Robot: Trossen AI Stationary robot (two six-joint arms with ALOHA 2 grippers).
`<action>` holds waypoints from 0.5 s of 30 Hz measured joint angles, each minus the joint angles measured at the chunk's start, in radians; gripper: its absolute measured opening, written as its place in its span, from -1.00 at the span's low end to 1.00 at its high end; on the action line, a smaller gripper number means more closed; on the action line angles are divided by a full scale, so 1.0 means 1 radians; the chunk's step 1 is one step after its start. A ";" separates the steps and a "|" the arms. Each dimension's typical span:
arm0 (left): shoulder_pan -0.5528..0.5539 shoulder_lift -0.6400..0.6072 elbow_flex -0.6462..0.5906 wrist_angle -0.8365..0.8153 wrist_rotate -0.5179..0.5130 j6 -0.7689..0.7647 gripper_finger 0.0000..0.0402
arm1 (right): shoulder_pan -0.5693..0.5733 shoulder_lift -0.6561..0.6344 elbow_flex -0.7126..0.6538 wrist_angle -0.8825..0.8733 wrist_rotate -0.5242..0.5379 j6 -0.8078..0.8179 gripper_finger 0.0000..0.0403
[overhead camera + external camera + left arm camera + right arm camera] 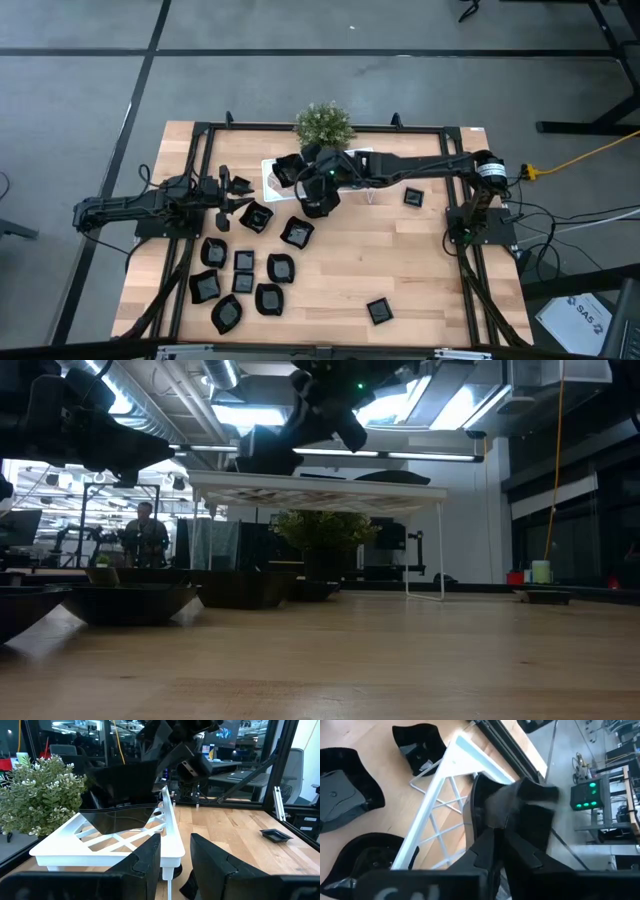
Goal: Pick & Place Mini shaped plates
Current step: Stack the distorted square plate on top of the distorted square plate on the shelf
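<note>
- Nearest my side of the table I see one black mini plate (379, 311) lying alone on the wood, well apart from the others.
- Farther in, on my left, a cluster of mini plates (243, 279) sits flat on the table (420, 280), spreading from the front-left toward the middle; two more lie just ahead of it (256, 217) (297, 233).
- My left gripper (237, 192) hovers at the left edge of the rack, near those plates. In the left wrist view its fingers (150, 857) stand spread with a clear gap between them, and nothing is in them.
- Beyond that is the white rack (120, 842), a lattice-topped stand on thin legs, standing at the table's far middle.
- My right gripper (316, 192) reaches in from the right and hangs over the rack. In the right wrist view its fingers (487, 845) are pinched on the rim of a square mini plate (512, 807), which tilts above the rack's lattice; whether it touches the lattice I cannot tell.
- From the left wrist view that same held plate (122, 792) hangs tilted just over the rack top.
- Another mini plate (413, 197) lies alone to the right of the rack.
- Farthest back, the green plant (323, 125) stands at the table's rear edge, just behind the rack.
- In the low view a person (146, 532) is in the room beyond the table.
</note>
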 joint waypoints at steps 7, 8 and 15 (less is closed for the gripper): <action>0.000 0.000 0.000 0.000 0.000 0.000 -0.50 | -0.016 0.000 0.000 -0.006 0.000 0.078 -0.69; 0.000 0.000 0.000 0.000 0.000 0.000 -0.50 | -0.017 0.000 0.000 -0.006 -0.001 0.095 -0.67; 0.000 0.000 0.000 0.000 0.000 0.000 -0.50 | -0.018 0.000 0.000 -0.004 -0.035 0.144 -0.53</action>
